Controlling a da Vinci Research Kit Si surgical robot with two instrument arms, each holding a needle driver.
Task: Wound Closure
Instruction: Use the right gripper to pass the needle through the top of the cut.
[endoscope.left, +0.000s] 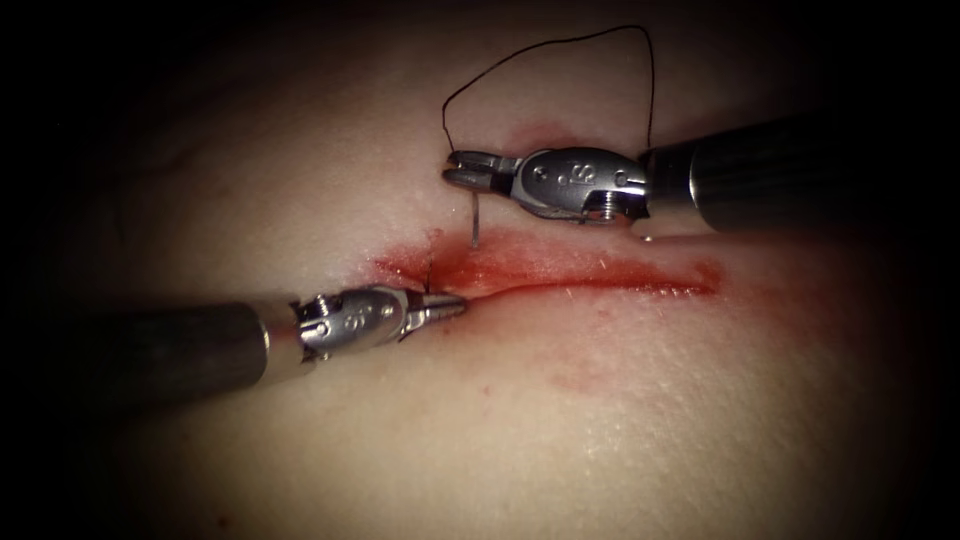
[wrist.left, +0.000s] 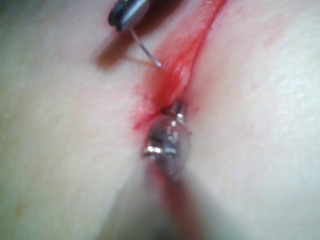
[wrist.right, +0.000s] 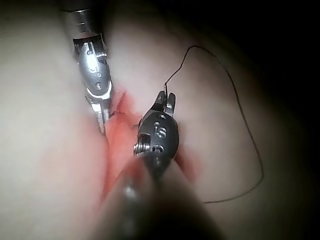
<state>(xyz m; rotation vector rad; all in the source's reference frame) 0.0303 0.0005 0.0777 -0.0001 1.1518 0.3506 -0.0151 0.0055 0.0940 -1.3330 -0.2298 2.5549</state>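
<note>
Red fluid (endoscope.left: 560, 268) along tissue (endoscope.left: 620, 420) cut (endoscope.left: 600, 285)

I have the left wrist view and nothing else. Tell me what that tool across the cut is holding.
Observer: The right tool grips the needle in its fingers, near the thread end; the needle hangs down, its tip apparently touching the tissue.
Operator: Report the thread.
Observer: The thread rises from those fingers in a tall loop and drops behind the right tool's shaft.
Operator: Place my tool on the cut.
Observer: In the endoscope view the left tool sits at the left end of the cut; what it holds, I cannot tell.
</note>
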